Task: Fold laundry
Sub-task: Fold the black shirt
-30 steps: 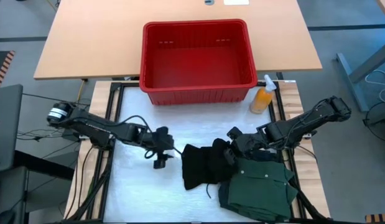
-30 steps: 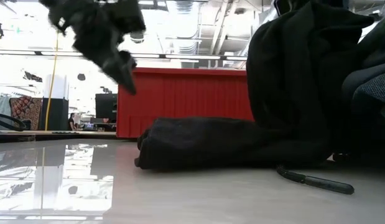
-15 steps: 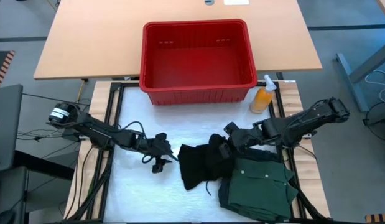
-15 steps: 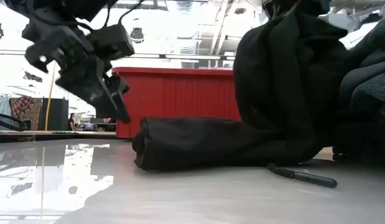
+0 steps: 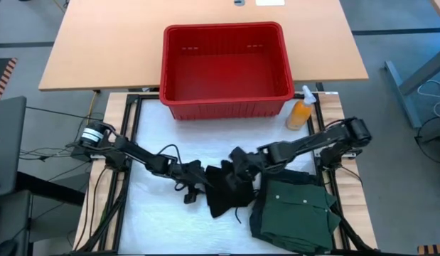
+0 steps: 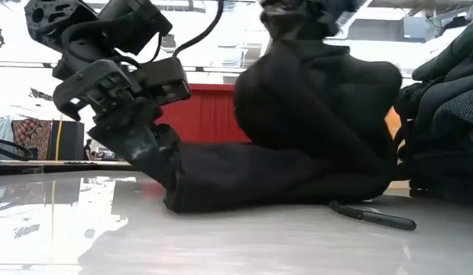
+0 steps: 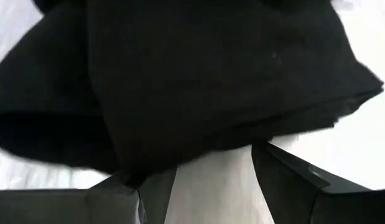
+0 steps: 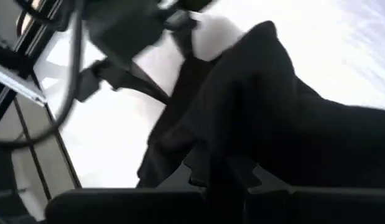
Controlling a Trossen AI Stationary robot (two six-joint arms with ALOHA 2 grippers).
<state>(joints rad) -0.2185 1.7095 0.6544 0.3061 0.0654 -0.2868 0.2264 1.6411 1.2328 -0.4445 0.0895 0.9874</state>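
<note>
Black garment (image 7: 211,81): in the left wrist view it fills the upper part of the frame and runs past two edges; its outline and type cannot be determined. In the low view its top is within the frame, at the right gripper.

Right gripper (image 5: 239,158): in the high view its jaws are buried in dark cloth; the contact point is not visible.

Left gripper (image 6: 148,149): in the low view the far finger is hidden behind the near one.

Green shirt (image 5: 298,213): the lower hem is cropped by the high view's bottom edge.

Room behind the tabletop in the low view: too small to resolve
</note>
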